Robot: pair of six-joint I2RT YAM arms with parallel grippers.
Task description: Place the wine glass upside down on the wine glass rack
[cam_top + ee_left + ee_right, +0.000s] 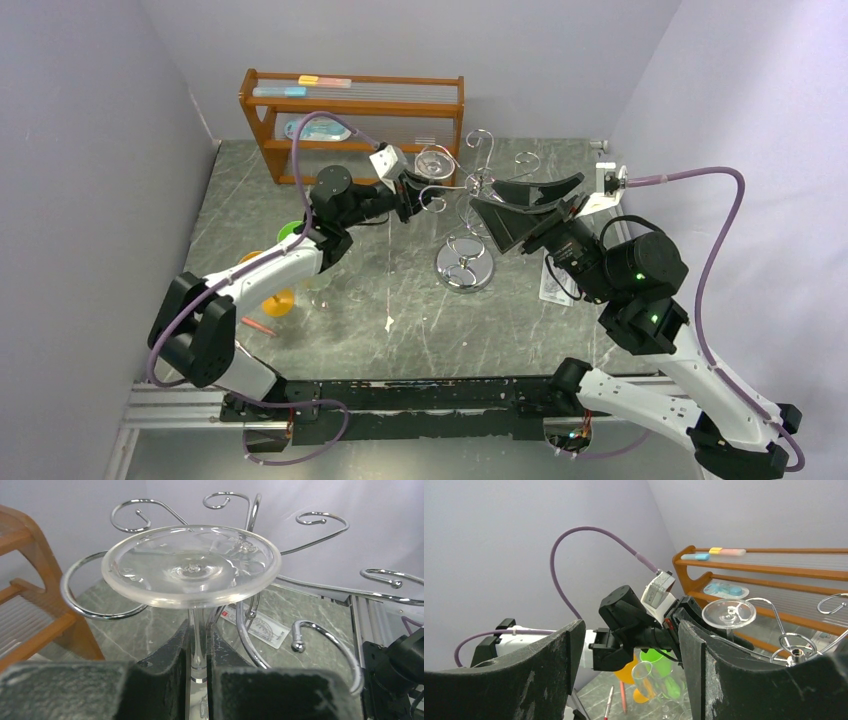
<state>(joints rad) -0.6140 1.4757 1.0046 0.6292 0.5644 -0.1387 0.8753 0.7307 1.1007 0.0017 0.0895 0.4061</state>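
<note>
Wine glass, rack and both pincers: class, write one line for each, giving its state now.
wine glass: upside down, foot uppermost, held by its stem
wine glass rack: standing upright
left pincer: shut on the glass stem
right pincer: open, empty

My left arm (270, 265) rises from its base at the near left edge, folds at the elbow and stretches its white forearm up and to the right toward the table's middle, with the black wrist held about level. My left gripper (199, 650) has its jaws drawn in to a narrow slit, pinching the stem of the wine glass (192, 565). My right arm (640, 300) climbs from the near right corner, and its bulky black wrist is turned left toward the other arm. My right gripper (500, 205) hangs in the air with its jaws spread wide, its fingers (524, 680) pointing at my left wrist.
</note>
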